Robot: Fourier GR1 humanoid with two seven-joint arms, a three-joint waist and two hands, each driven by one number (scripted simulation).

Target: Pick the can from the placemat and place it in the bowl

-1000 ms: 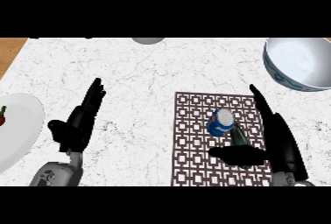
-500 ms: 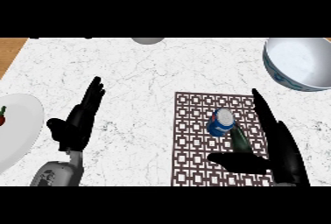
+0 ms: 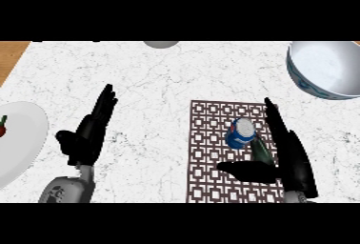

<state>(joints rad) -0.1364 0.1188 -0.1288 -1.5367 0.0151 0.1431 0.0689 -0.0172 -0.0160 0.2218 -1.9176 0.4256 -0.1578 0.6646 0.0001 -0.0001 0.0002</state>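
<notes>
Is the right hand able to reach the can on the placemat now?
Probably yes: the open right hand is just beside the can on the placemat, though with a dark green object between them.

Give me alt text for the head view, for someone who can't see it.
A blue can stands on a patterned placemat, with the robot's open right hand beside it, not yet gripping. A white bowl sits at the upper right of the marble counter; the open left hand rests near a white plate.

White plate at left edge of marble counter
</notes>
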